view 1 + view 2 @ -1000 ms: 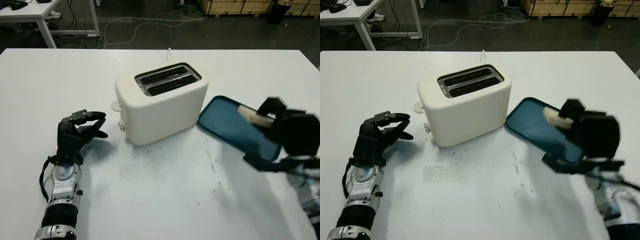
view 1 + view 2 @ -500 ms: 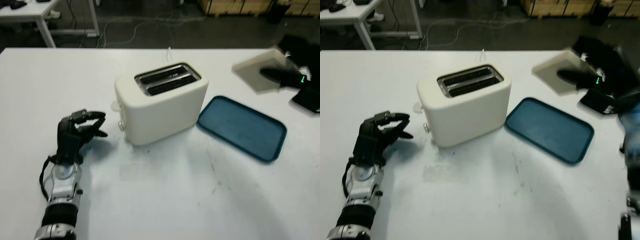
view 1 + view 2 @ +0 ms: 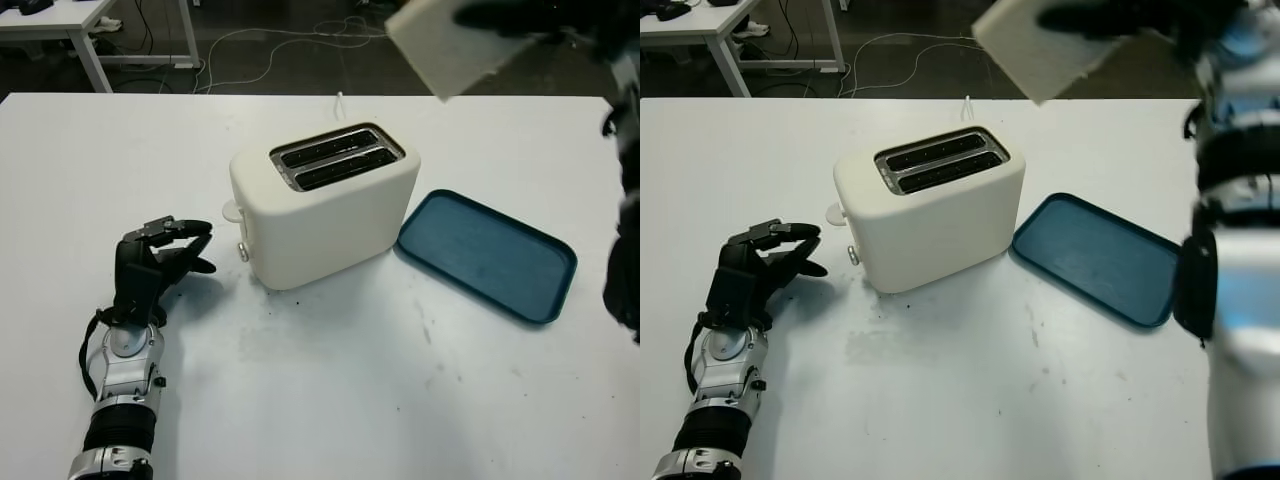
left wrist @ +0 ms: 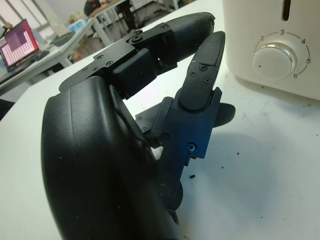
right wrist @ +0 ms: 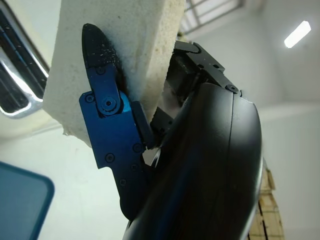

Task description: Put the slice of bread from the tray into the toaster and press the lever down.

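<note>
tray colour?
Dark blue-teal. The tray shows best in the left eye view, to the right of the toaster.

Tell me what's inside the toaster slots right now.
Both slots of the toaster look empty, showing dark interiors with metal guides; their depths cannot be seen. The slice of bread is held high above the table in the right hand. The tray holds nothing.
</note>
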You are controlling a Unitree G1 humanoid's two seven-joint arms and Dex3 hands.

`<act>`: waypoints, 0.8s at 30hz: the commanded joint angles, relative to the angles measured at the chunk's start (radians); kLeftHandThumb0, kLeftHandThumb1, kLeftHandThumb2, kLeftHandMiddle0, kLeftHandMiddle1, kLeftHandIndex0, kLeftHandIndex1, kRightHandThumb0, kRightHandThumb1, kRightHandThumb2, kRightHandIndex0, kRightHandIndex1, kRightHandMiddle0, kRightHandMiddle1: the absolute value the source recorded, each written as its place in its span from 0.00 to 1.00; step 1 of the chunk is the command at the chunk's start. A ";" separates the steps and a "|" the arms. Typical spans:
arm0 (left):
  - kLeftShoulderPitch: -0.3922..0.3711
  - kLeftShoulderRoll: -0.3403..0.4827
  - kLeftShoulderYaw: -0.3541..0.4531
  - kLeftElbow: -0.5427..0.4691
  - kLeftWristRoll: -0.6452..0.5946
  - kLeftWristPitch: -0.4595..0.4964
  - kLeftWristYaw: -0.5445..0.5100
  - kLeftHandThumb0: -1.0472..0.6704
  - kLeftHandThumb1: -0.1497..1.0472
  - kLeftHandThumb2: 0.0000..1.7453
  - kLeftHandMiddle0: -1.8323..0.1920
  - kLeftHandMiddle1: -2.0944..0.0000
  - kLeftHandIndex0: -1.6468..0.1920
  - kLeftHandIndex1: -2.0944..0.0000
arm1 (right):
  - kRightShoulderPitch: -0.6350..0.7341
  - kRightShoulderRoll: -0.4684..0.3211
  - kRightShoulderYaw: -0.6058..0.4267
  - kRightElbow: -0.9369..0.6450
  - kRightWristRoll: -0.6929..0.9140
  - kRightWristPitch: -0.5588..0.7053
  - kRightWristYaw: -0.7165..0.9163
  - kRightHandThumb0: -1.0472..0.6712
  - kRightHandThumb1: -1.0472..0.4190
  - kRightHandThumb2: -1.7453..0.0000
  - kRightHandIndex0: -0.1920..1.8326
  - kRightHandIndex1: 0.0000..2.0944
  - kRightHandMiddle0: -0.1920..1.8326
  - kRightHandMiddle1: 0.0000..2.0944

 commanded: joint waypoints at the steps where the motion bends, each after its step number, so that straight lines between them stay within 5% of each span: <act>1: -0.003 0.000 -0.002 0.001 0.004 -0.004 0.004 0.00 0.86 0.00 0.15 0.74 0.16 0.75 | -0.033 0.031 0.016 0.030 -0.018 0.007 -0.006 0.31 0.09 0.83 0.67 0.83 0.57 0.83; 24: -0.003 -0.006 -0.004 0.000 -0.001 0.009 0.004 0.00 0.85 0.00 0.13 0.75 0.14 0.76 | -0.011 0.191 0.173 0.114 -0.211 -0.103 -0.113 0.22 0.09 0.81 0.66 0.83 0.58 0.83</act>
